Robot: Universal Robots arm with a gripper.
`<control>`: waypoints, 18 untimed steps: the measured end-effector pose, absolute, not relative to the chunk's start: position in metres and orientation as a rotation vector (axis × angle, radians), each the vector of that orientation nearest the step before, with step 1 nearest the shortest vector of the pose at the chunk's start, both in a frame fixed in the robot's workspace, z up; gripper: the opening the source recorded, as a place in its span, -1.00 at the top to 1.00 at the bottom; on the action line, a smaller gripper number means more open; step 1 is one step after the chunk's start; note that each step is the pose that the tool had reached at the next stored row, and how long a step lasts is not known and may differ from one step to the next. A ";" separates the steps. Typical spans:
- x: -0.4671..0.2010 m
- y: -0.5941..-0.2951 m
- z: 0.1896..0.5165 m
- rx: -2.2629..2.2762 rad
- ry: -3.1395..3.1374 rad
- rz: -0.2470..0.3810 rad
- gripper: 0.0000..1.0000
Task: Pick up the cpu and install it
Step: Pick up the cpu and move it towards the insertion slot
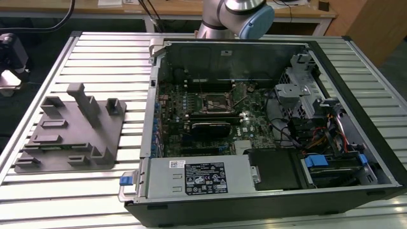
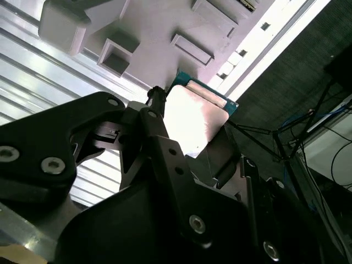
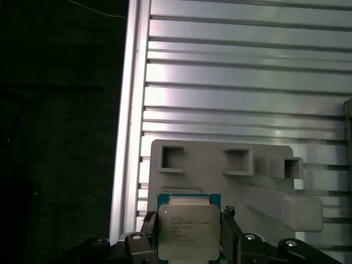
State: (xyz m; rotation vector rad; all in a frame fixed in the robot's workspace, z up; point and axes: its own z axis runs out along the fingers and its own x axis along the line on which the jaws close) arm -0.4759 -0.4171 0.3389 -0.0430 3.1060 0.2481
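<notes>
Clamping the cpu (image 3: 188,231) by two opposite edges in the closed gripper (image 3: 190,220), over the tray (image 3: 203,165) near the worktop (image 3: 247,82) edge; judging it light, stiff, slick-topped, fragile underneath; favouring rim-only pinching.

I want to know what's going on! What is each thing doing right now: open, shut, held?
gripper: shut on the cpu.
cpu: held, close to the grey tray.
grey tray: lying flat on the table.
computer case: side open, insides showing.
</notes>
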 end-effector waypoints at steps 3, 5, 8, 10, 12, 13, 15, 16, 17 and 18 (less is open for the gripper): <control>-0.476 -0.417 0.341 -0.043 3.106 0.251 -0.09; -0.476 -0.417 0.343 -0.043 3.106 0.252 -0.09; -0.476 -0.417 0.345 -0.043 3.106 0.254 -0.09; -0.476 -0.417 0.346 -0.043 3.105 0.255 -0.09; -0.476 -0.417 0.348 -0.043 3.105 0.256 -0.09; -0.476 -0.417 0.348 -0.043 3.105 0.256 -0.09; -0.476 -0.417 0.349 -0.043 3.105 0.257 -0.09; -0.476 -0.417 0.349 -0.043 3.105 0.257 -0.09; -0.476 -0.417 0.350 -0.043 3.105 0.257 -0.09; -0.476 -0.417 0.350 -0.043 3.105 0.257 -0.09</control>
